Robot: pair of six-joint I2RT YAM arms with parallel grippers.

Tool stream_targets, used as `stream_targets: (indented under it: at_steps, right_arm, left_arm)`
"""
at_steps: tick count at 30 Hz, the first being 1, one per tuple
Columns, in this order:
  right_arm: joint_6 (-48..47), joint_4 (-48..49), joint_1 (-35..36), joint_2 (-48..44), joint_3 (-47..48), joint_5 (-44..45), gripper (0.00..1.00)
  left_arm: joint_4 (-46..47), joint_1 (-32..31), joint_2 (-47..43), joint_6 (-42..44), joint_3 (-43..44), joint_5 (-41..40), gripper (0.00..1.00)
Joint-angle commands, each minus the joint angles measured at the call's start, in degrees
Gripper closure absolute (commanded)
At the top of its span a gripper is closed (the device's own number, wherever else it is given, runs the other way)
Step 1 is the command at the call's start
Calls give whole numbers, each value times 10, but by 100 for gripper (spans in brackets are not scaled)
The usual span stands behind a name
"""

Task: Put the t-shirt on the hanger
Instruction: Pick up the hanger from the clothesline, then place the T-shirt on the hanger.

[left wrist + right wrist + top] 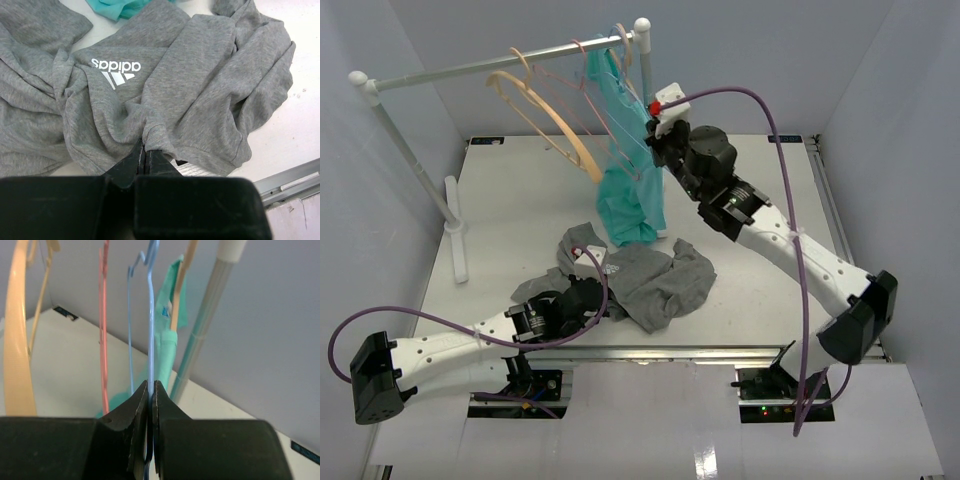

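Observation:
The gray t-shirt [655,280] lies crumpled on the table near the front edge, with a white logo facing up in the left wrist view [200,75]. My left gripper [582,300] is at the shirt's left side, and its jaws [145,152] are shut on a ribbed fold of the fabric. The light-blue hanger [619,40] hangs from the rail at the back right, beside the teal garment. My right gripper [658,145] is raised to it, and in the right wrist view [150,386] it is shut on the hanger's thin wire [151,330].
A white clothes rack [500,62] spans the back, with its right post [205,325] close to my right gripper. Tan hangers [545,110], pink hangers [104,330] and a hanging teal garment [630,190] crowd the rail. The table's metal front edge [290,180] is close to the shirt.

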Motion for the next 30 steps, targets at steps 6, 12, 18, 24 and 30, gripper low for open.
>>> stream_targets:
  at_steps: [6,12,18,24,30]
  right_arm:
    - [-7,-58,1,-188,-104,12,92]
    - [65,-92,2,-397,-318,-58,92]
    - [91,-107,1,-606,-492,-138,92]
    - [102,-145,1,-617,-530,-210,92]
    - [119,-191,6,-636,-515,-255,92]
  left_arm:
    - [-23,11,32,-17,80,-20,100]
    - [-21,45,54,3,132,-3,100]
    - [-24,161,80,51,199,91,100]
    - [-34,264,172,67,258,154,100]
    - [-23,317,174,72,258,182,100]
